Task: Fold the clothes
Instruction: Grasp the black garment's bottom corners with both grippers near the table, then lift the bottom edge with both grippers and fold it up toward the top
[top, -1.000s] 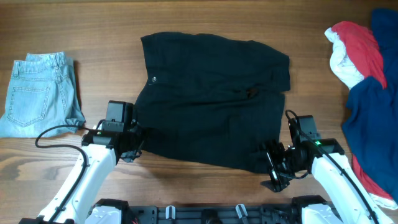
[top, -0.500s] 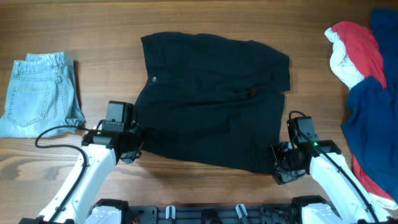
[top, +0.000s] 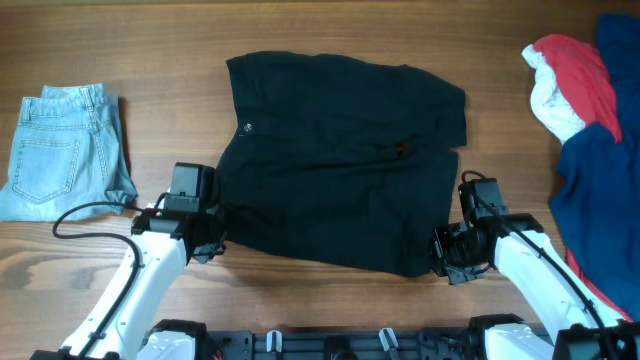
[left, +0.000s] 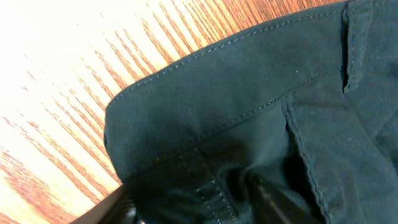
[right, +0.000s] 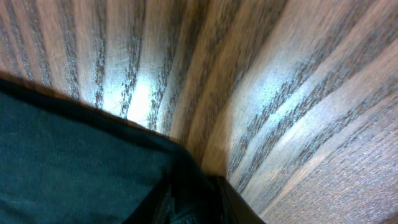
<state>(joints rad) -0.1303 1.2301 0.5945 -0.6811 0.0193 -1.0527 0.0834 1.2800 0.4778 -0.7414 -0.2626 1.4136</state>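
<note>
The black shorts (top: 335, 165) lie spread flat in the middle of the table, small waist button (top: 248, 127) at the upper left. My left gripper (top: 207, 240) is at their lower left corner; in the left wrist view a puckered hem (left: 205, 143) lies between the left gripper's half-open jaws, not yet gripped. My right gripper (top: 447, 258) is at the lower right corner. The right wrist view has that black corner (right: 93, 155) pinched in the right gripper (right: 189, 205), jaws close together. Light-blue denim shorts (top: 60, 150) lie folded at the far left.
A heap of red, white and navy garments (top: 590, 140) fills the right edge of the table, close to my right arm. Bare wooden table (top: 330, 30) shows behind the shorts and along the front edge.
My right gripper came down to the shorts' lower right corner and closed from wide open onto it. The left gripper stayed at its corner and narrowed on the cloth.
</note>
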